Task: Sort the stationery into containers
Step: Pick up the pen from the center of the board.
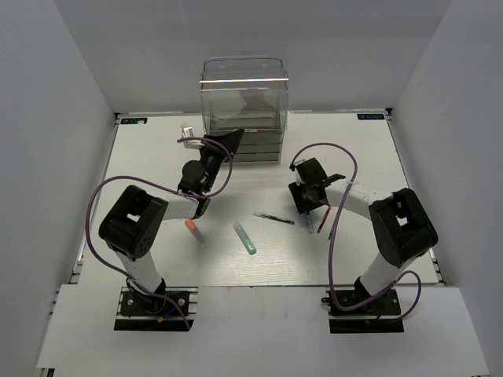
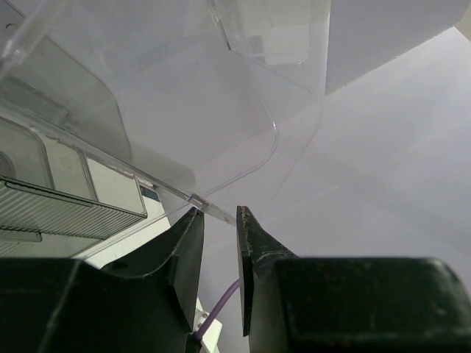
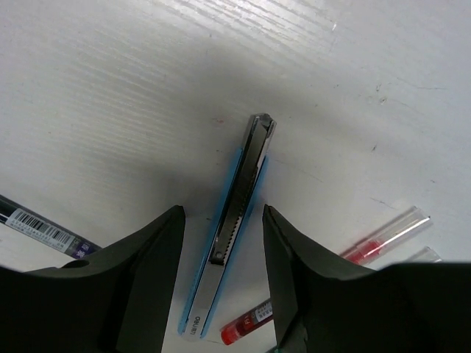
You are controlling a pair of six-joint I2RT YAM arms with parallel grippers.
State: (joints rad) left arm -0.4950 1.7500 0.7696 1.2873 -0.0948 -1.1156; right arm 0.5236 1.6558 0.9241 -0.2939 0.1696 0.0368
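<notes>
The clear drawer unit (image 1: 244,94) stands at the back centre, its stacked drawers (image 2: 66,213) showing in the left wrist view. My left gripper (image 1: 233,137) is at its lower left front, the jaws a narrow gap apart (image 2: 218,213) with a clear plastic edge (image 2: 210,206) just past the tips and nothing between them. My right gripper (image 1: 308,206) is open, low over the table, straddling a blue-cased cutter (image 3: 235,220). A red pen (image 3: 250,323) and a thin dark pen (image 3: 44,224) lie beside it. The orange-capped marker (image 1: 192,228), green-tipped marker (image 1: 245,238) and thin dark pen (image 1: 273,217) lie mid-table.
White walls enclose the table (image 1: 157,157) on the left, right and back. Purple cables (image 1: 338,157) loop above both arms. A blue-green pen with a clear end (image 3: 383,239) lies right of the right gripper's fingers.
</notes>
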